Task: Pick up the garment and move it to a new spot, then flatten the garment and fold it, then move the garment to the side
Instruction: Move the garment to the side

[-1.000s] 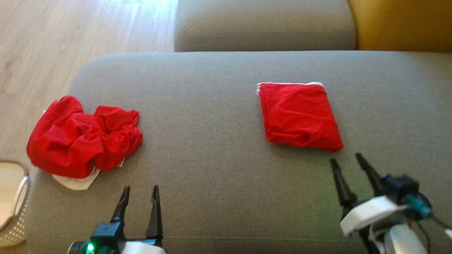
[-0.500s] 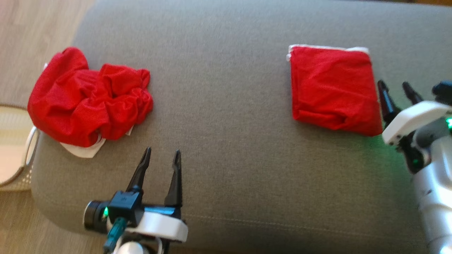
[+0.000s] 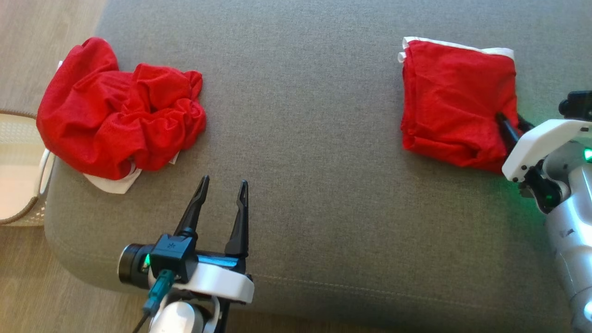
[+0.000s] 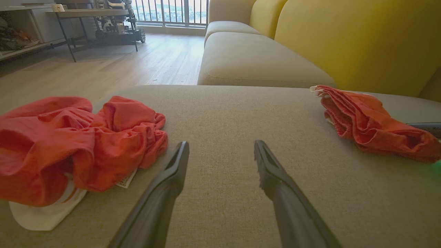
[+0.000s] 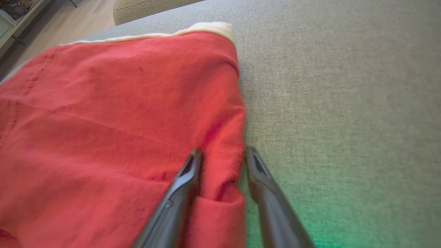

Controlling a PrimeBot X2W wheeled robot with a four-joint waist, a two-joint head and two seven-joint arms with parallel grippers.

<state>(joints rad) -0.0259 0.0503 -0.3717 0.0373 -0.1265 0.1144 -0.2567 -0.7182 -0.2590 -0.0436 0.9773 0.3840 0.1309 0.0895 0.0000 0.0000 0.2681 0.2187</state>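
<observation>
Right gripper (image 5: 223,151) half-closed – pinching right edge of folded garment (image 3: 455,99) on sofa cushion (image 3: 300,138); left gripper (image 3: 224,180) wide open, empty – near front edge.

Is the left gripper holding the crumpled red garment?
No, the left gripper stands open over the grey cushion, apart from the crumpled red garment.

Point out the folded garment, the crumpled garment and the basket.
folded garment (image 3: 453,97), head view, middle of top layer.
crumpled garment (image 3: 115,115), head view, centre of heap.
basket (image 3: 21,216), head view, perforated wall.
</observation>
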